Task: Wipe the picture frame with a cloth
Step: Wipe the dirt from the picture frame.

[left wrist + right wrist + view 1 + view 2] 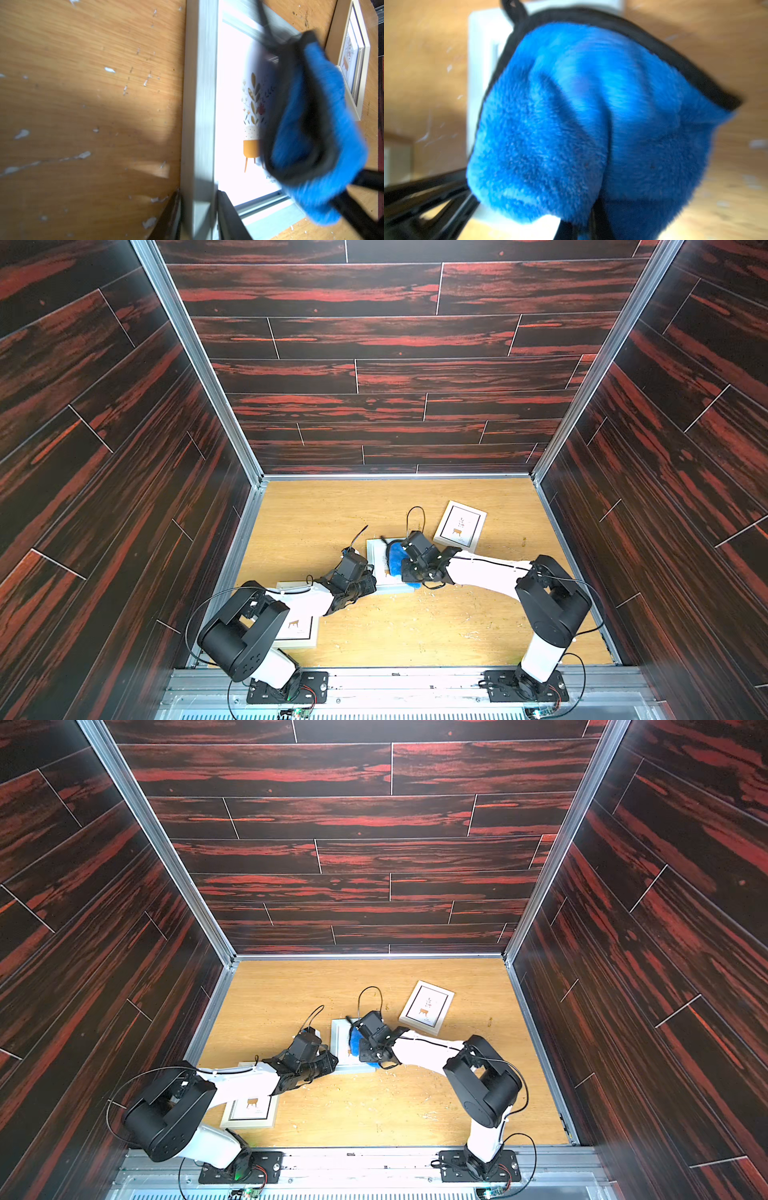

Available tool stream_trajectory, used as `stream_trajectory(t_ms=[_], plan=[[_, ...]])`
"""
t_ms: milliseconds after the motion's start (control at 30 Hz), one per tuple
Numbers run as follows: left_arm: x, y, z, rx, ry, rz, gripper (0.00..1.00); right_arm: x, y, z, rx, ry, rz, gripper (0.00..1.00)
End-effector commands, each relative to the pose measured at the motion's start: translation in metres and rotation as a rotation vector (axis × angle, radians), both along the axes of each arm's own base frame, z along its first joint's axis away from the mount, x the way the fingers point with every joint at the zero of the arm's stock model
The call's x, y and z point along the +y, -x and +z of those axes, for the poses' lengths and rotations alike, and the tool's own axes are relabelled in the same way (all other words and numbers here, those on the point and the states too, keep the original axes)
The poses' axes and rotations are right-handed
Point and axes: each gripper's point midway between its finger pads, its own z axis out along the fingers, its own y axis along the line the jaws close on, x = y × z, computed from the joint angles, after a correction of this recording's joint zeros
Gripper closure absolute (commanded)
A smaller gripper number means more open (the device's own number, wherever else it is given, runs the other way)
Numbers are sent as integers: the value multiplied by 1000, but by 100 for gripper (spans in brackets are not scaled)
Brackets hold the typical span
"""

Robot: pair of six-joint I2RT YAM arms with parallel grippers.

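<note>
A white picture frame (380,562) (341,1040) with a plant print lies flat mid-table in both top views. My left gripper (371,585) (331,1064) is shut on its near-left side rail; in the left wrist view that rail (199,104) runs between the two dark fingers of the gripper (198,214). The bright blue cloth (397,558) (355,1043) (324,133) (591,124), bunched and black-edged, rests on the frame's glass. My right gripper (402,562) (365,1042) is shut on it; the cloth hides its fingertips in the right wrist view.
A second white frame (459,526) (426,1007) (353,62) lies at the back right. A third frame (297,628) (251,1110) lies near the front left, partly under my left arm. Dark wood-patterned walls close in the scratched wooden table (415,626).
</note>
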Motion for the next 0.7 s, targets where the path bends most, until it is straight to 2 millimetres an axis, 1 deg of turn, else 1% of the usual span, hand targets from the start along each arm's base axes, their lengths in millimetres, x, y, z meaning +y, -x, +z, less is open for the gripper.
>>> stream_trajectory(t_ms=[0,133,200,267,333,467,533,600,667], plan=[[31,38,-43,180,-123,25,68,9,19,-12,41,4,54,100],[28,37,-44,183,-120,18,68,54,32,-13,45,-21,125,100],[27,36,-44,183,-119,17,68,63,31,-15,48,-26,135,100],[27,37,-45,186,-117,14,68,64,17,-12,21,-23,124,100],[27,38,-46,186,-116,15,68,64,-5,-9,-4,-22,110,100],[27,39,-47,186,-114,11,68,79,-45,-3,-26,-75,108,100],[27,39,-46,185,-115,10,68,84,-66,-4,-49,-59,90,100],[28,39,-46,183,-116,12,68,82,-79,-8,-46,-40,68,100],[28,39,-44,180,-116,13,68,71,-87,-12,-42,-20,37,100]])
